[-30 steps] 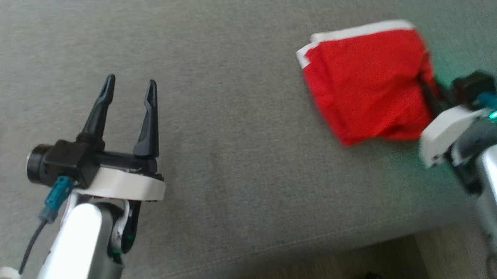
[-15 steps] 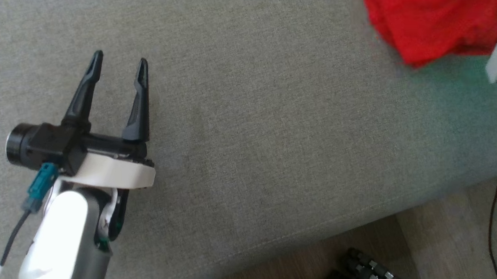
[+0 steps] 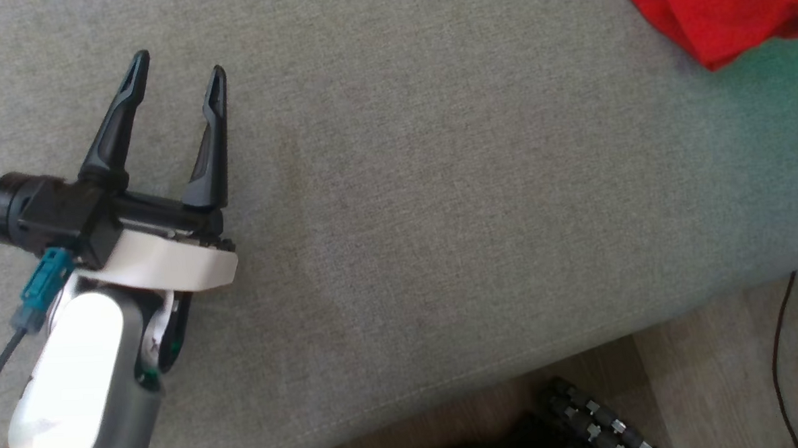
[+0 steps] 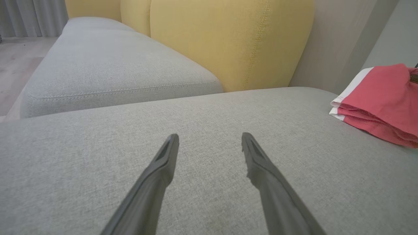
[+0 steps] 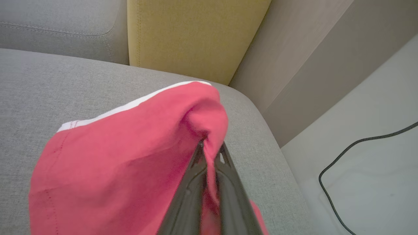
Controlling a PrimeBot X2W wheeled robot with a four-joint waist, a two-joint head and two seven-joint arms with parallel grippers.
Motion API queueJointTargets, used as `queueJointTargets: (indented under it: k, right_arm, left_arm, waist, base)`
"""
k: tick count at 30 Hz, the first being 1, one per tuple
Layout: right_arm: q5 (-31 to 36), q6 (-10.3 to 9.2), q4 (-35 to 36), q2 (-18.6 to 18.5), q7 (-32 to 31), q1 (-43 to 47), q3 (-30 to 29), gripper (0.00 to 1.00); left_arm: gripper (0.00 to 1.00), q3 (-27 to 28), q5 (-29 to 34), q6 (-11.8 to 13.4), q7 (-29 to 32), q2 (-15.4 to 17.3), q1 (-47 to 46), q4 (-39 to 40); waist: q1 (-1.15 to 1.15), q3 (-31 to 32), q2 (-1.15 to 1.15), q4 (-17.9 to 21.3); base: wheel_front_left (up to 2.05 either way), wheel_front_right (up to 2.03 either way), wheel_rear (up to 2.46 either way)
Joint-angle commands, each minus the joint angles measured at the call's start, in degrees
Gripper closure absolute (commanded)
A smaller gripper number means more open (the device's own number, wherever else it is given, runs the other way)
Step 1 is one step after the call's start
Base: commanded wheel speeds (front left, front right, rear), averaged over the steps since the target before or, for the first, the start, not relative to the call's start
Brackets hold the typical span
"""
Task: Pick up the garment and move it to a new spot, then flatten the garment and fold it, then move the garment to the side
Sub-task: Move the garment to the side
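We take this for a home, most likely a living room. The work surface is a sofa: broad grey seat cushions (image 4: 114, 65) in a woven fabric with stitched seams, and plump mustard-yellow back cushions (image 4: 228, 42) standing behind them. Past the far end of the seat we see a pale wooden floor (image 4: 16, 58) and grey curtains (image 4: 32, 16) hanging down to it. Beside the sofa a plain beige wall (image 5: 310, 49) rises, and a thin black cable (image 5: 359, 141) trails over the floor at its foot. A red garment (image 4: 382, 101) with a white hem on the seat suits a household too.
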State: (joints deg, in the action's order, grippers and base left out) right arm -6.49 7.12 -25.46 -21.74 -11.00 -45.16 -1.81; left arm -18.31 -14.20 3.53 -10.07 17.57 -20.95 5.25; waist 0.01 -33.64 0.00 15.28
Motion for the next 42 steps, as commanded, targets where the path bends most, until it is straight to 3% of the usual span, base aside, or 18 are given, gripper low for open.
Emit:
queueJointTargets:
  k: [1, 8, 9, 10, 11, 12, 21, 30, 35, 42]
  right_arm:
    - [0.22, 0.36, 1.06, -0.69, 0.32, -0.72, -0.45, 1.0]
    - [-0.47, 0.36, -1.85, 0.34, 0.91, -2.71, -1.56, 1.0]
    - [-0.59, 0.36, -2.06, 0.56, 1.07, -2.82, -1.75, 0.95]
    - [-0.68, 0.36, -2.33, 0.75, 1.0, -2.86, -1.98, 0.79]
    - [-0.6, 0.36, -2.48, 0.91, 0.97, -2.86, -2.04, 0.55]
    - [-0.48, 0.36, -2.49, 1.13, 0.96, -2.8, -2.12, 0.0]
    - [1.45, 0.36, 1.56, 3.65, 1.31, 1.5, -5.37, 0.0]
    - [1.06, 0.36, 14.64, 10.88, 2.88, 12.82, -7.46, 0.0]
    - [0.39, 0.36, 24.08, 16.25, 4.21, 21.98, -5.17, 0.0]
    - [-1.0, 0.36, 27.56, 18.62, 6.7, 28.94, -0.01, 0.0]
  left_arm:
    - [0.0, 1.87, 0.51, -0.11, 0.34, 1.54, -1.56, 2.18]
    - [0.0, 1.66, 0.36, -0.12, 0.36, 1.78, -2.2, 2.34]
    - [0.0, 1.65, 0.3, -0.13, 0.3, 1.79, -2.27, 2.28]
    - [0.0, 1.63, 0.24, -0.13, 0.23, 1.8, -2.32, 2.21]
    - [0.0, 1.63, 0.17, -0.12, 0.16, 1.81, -2.35, 2.14]
    - [0.0, 1.63, 0.11, -0.11, 0.07, 1.82, -2.36, 2.06]
    - [0.0, 1.43, -0.58, 0.07, -0.73, 1.74, -1.65, 0.75]
    - [0.0, 1.3, -1.51, 0.78, -1.71, 1.26, 1.02, -1.72]
    - [0.0, 1.51, -2.93, 1.74, -2.61, -0.07, 3.61, -3.63]
    - [0.0, 2.35, -4.64, 2.83, -3.61, -1.59, 6.21, -5.72]
  waist:
    - [-0.01, -0.42, 0.0, 0.07]
    - [-0.01, -1.61, 0.0, -0.01]
    - [-0.01, -1.66, 0.0, -0.02]
    - [-0.01, -1.68, 0.0, -0.04]
    - [-0.01, -1.67, 0.0, -0.03]
    - [-0.01, -1.64, 0.0, -0.01]
    - [-0.01, 0.84, 0.0, 0.16]
    - [-0.01, 6.02, 0.0, -1.12]
    - [-0.01, 10.14, 0.0, -4.06]
    - [-0.01, 14.28, 0.0, -9.1]
  base:
    - [0.0, 0.0, 0.0]
    - [0.0, 0.0, 0.0]
    - [0.0, 0.0, 0.0]
    - [0.0, 0.0, 0.0]
    - [0.0, 0.0, 0.0]
    - [0.0, 0.0, 0.0]
    - [0.0, 0.0, 0.0]
    - [0.0, 0.0, 0.0]
    - [0.0, 0.0, 0.0]
    - [0.0, 0.0, 0.0]
